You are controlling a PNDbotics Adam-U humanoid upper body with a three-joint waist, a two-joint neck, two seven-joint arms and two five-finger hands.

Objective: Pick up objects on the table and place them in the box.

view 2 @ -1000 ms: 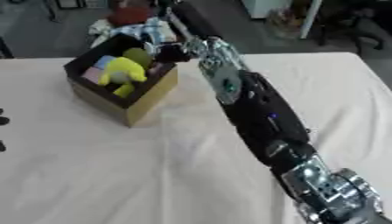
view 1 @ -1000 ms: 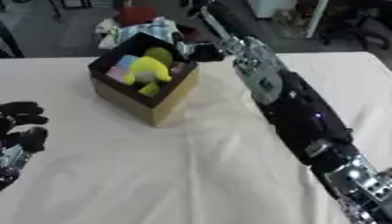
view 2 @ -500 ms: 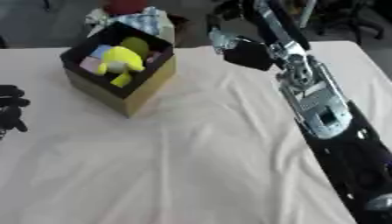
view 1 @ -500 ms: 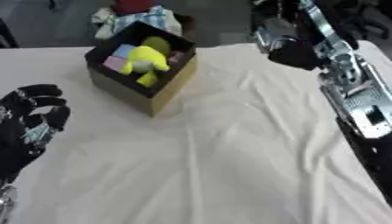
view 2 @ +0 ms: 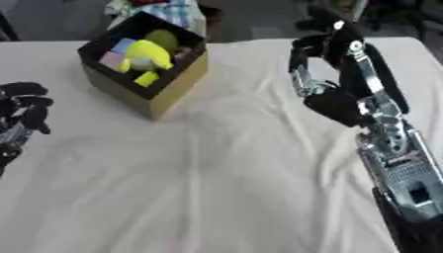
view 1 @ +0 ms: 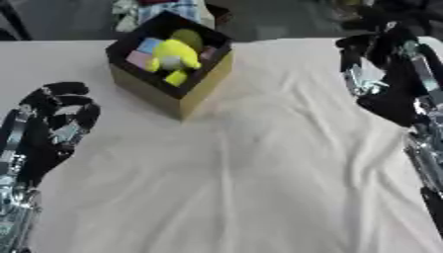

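Wrinkled cream cloth covers the bench (view 1: 242, 188), soft folds running down its middle. Toward the far left stands the box (view 1: 186, 94), a square cardboard carton with tan outer walls and a dark lining, set cornerwise. Inside lies a rounded yellow plush toy (view 1: 176, 53) among pastel blocks (view 1: 141, 57). The left robot hand (view 1: 56, 118), black with silvery links, hovers at the left edge, fingers curled and holding nothing. The right robot hand (view 2: 322, 74) hangs above the cloth's right side, fingers bent, likewise empty.
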